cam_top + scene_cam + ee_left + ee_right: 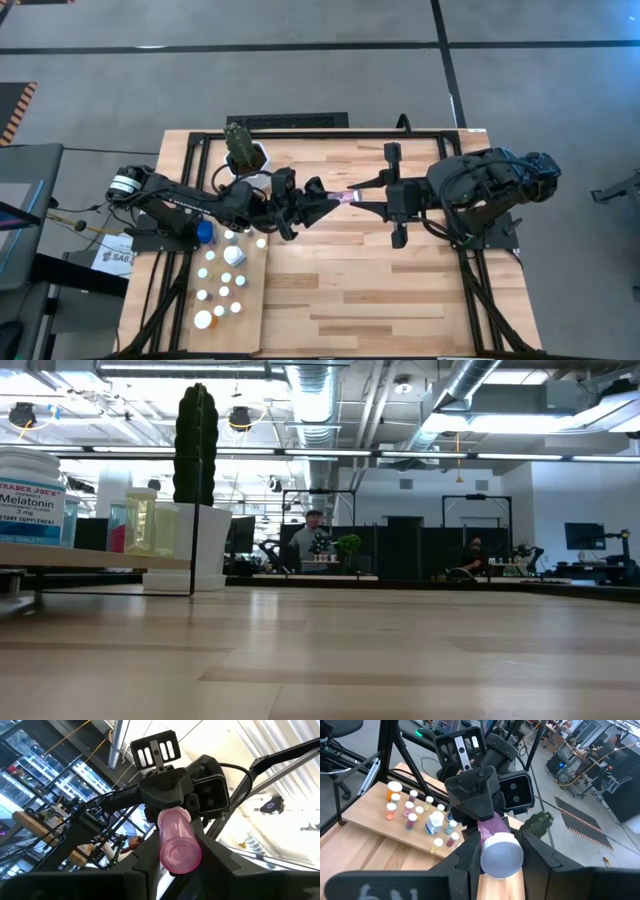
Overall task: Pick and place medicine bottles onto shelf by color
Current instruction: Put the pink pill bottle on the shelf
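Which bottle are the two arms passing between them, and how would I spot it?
Look above the middle of the table, where both arms meet. The pink bottle hangs there between their fingers, the only bottle off the shelf.

**Open table to your right, crowded shelf to your left**

You have bare tabletop (pixel 380 290) on the right. The shelf (pixel 252 310) is crowded with medicine bottles (pixel 222 292). A cactus pot (pixel 245 152) stands behind it, near the left arm.
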`<act>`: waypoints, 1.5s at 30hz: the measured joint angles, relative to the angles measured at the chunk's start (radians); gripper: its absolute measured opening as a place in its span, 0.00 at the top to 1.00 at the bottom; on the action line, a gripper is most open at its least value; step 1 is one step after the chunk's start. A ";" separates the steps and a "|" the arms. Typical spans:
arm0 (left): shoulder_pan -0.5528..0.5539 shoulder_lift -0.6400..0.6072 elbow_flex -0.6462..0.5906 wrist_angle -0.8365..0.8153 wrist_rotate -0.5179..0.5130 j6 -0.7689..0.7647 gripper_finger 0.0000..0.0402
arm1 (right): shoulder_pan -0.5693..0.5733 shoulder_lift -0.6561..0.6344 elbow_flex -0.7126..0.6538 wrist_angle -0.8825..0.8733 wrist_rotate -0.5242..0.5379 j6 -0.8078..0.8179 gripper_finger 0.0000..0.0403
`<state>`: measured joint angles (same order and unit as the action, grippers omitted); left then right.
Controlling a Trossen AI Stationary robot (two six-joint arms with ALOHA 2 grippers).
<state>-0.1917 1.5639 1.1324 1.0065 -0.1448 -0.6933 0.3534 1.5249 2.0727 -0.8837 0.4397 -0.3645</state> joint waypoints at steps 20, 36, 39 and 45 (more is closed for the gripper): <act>-0.001 0.001 0.000 -0.583 -0.098 0.394 0.39 | -0.005 -0.004 0.000 -0.389 -0.072 0.550 0.69; -0.047 0.037 0.137 -0.851 -0.229 0.658 0.38 | -0.100 0.136 -0.001 -0.477 -0.252 0.880 0.69; -0.050 0.051 0.174 -0.925 -0.241 0.658 0.38 | -0.115 0.156 -0.001 -0.457 -0.259 0.870 0.69; -0.050 0.064 0.183 -0.939 -0.273 0.617 0.45 | -0.117 0.172 0.001 -0.435 -0.269 0.865 0.69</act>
<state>-0.2413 1.6279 1.3151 0.0673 -0.4175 -0.0762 0.2368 1.6972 2.0735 -1.3185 0.1708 0.5002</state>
